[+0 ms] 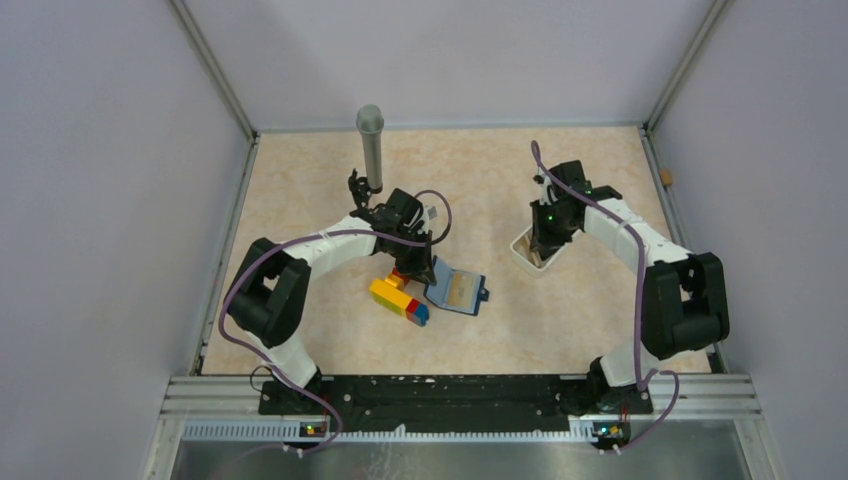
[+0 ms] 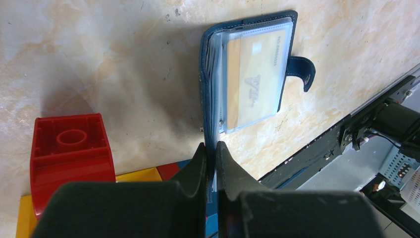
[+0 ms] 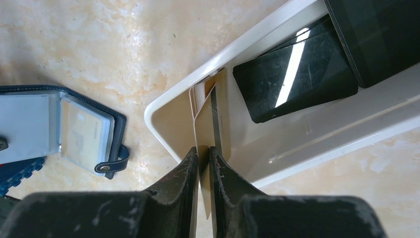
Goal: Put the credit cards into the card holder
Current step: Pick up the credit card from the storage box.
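The wallet (image 1: 457,291) lay open on the table (image 1: 300,200), about in the middle, between my two arms. A gold card (image 2: 255,82) sat inside one of its clear pockets. The little strap with the snap stuck out to one side.

My left gripper (image 2: 211,146) had its fingers closed tight on the edge of the wallet's blue cover, which stood up between them.

Well off to the right was a white tray (image 3: 218,62). My right gripper (image 3: 204,151) reached into its end, and its fingers were squeezed on a tan card (image 3: 210,129) that stood on its edge. A few more cards leaned by the tray's corner just behind it. A shiny black flat thing (image 3: 297,74) lay in the tray too.

Just beside the wallet, on its left, were toy bricks: a red brick (image 2: 69,148) sat on top of a yellow brick (image 1: 388,292).

At the far side of the table a grey stick (image 1: 370,150) stood straight up.
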